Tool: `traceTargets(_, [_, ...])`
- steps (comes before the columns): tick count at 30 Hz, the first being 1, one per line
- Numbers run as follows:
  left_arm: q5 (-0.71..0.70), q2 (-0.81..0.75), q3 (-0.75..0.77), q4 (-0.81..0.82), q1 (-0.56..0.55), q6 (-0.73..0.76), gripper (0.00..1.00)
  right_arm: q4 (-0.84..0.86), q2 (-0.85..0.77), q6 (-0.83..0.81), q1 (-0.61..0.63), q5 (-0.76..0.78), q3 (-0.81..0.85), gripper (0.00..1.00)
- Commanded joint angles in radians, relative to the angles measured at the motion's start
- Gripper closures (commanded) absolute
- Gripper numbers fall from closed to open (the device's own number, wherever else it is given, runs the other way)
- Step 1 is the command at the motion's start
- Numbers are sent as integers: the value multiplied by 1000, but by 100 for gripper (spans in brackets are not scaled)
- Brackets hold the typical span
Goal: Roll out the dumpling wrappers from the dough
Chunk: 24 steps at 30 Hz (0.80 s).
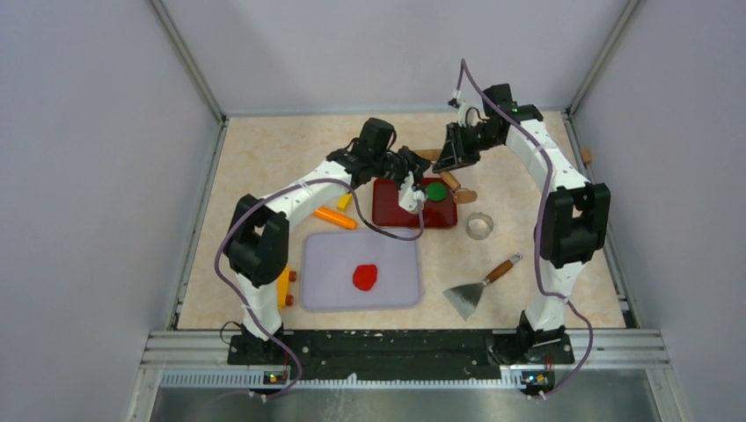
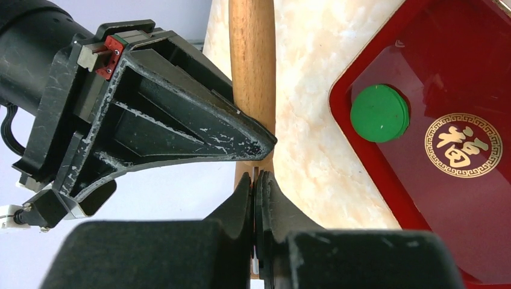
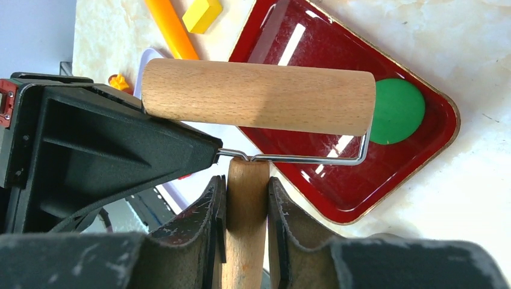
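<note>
Only top view shows dough (image 1: 365, 276): 1 red flattish lump, ctr of lilac board (image 1: 330, 286), lower-mid frame. Right wrist cam: right hand (image 3: 247, 180) grasping roller (image 3: 259, 96) handle. Left wrist cam: left hand (image 2: 256, 180) clenched.

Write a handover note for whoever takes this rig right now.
The right gripper is shut on the roller by its handle, and holds it near the tray with the green disc.
The left gripper is shut, tips by that handle; whether it grips anything is unclear.
The dough is an unrolled lump on the board.
Done: roller in hand. Left: roll the dough; no wrappers from it yet.
</note>
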Motion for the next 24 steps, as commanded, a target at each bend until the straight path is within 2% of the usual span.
traceTargets(1, [-17, 14, 28, 86, 10, 11, 100, -28, -4, -24, 27, -100, 51, 100])
traceTargets(4, [-19, 13, 12, 136, 11, -43, 100, -32, -2, -32, 23, -95, 68, 100])
traceTargets(7, [-44, 11, 12, 162, 14, -151, 100, -35, -3, -49, -10, -148, 116, 61])
traceTargets(8, [-55, 9, 12, 175, 17, -217, 100, -28, -8, -54, -28, -169, 136, 52])
traceTargets(11, [-66, -6, 19, 154, 33, -401, 100, 15, -49, -105, -93, -220, 164, 38])
traceTargets(14, [-36, -31, 27, 103, 49, -594, 100, 83, -135, -194, -140, -269, 117, 36])
traceTargets(19, [68, -31, 129, -28, 71, -959, 100, 278, -316, -296, -195, -308, -132, 35])
traceTargets(21, [141, -17, 172, -78, 90, -1093, 100, 273, -364, -388, -200, -309, -182, 34])
traceTargets(24, [247, 0, 201, -119, 100, -1182, 100, 242, -403, -572, -200, -328, -243, 33])
